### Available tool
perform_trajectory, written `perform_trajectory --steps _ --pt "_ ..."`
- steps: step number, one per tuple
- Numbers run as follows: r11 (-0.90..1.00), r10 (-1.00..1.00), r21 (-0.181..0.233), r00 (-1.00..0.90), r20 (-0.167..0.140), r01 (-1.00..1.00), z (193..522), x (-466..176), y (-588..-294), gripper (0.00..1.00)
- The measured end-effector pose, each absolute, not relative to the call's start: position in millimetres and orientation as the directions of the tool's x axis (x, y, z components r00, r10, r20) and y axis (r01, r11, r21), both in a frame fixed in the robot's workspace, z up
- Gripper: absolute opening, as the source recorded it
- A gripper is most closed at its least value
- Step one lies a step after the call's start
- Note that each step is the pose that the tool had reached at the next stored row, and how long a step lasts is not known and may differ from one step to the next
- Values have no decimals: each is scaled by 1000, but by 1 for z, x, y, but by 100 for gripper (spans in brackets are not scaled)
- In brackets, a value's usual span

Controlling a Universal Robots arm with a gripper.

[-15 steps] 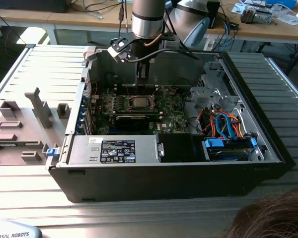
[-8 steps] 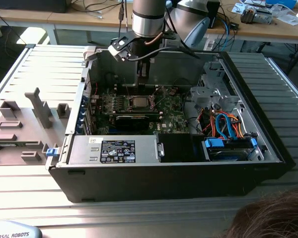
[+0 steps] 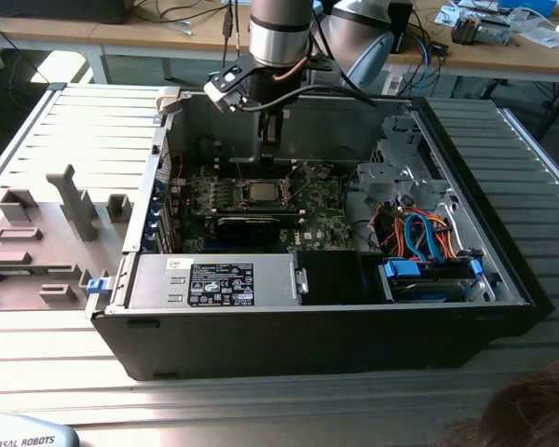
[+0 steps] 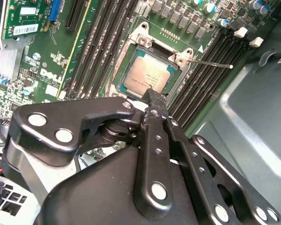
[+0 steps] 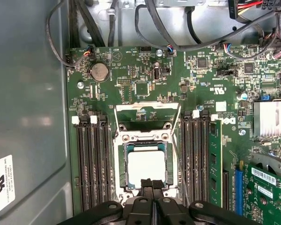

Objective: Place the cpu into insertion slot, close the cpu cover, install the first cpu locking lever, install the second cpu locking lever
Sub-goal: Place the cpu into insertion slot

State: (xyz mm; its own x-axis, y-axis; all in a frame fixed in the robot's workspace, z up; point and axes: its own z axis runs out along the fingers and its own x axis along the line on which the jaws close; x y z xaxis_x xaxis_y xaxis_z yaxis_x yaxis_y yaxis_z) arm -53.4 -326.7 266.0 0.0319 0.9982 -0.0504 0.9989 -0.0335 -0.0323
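The cpu point(image 5: 146, 165) point(image 4: 147, 77), a silver-topped square chip, lies flat in the insertion slot point(image 5: 121, 164) point(image 4: 132, 52) on the green motherboard; it shows small in the exterior view point(image 3: 261, 193). The cpu cover point(image 5: 147, 106), a thin silver frame, stands swung open just beyond the slot. One thin wire locking lever point(image 5: 179, 161) point(image 4: 210, 63) sticks out unlatched beside the slot. My gripper point(image 5: 151, 183) point(image 4: 153, 96) point(image 3: 271, 135) is shut with nothing between its black fingers. Its tips hang over the chip's near edge; whether they touch it I cannot tell.
The open computer case point(image 3: 503, 279) has metal walls all around. Black memory slots point(image 5: 91, 164) point(image 5: 196, 159) flank the socket on both sides. A graphics card point(image 3: 247, 226), a power supply point(image 3: 214, 282) and bundled cables point(image 3: 419, 237) lie nearby. Grey fixtures point(image 3: 70, 200) stand at the exterior view's left.
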Motion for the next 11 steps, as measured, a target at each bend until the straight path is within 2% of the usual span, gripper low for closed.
perform_trajectory --steps 11 --pt "-34 998 -34 32 -51 999 275 -50 -327 11"
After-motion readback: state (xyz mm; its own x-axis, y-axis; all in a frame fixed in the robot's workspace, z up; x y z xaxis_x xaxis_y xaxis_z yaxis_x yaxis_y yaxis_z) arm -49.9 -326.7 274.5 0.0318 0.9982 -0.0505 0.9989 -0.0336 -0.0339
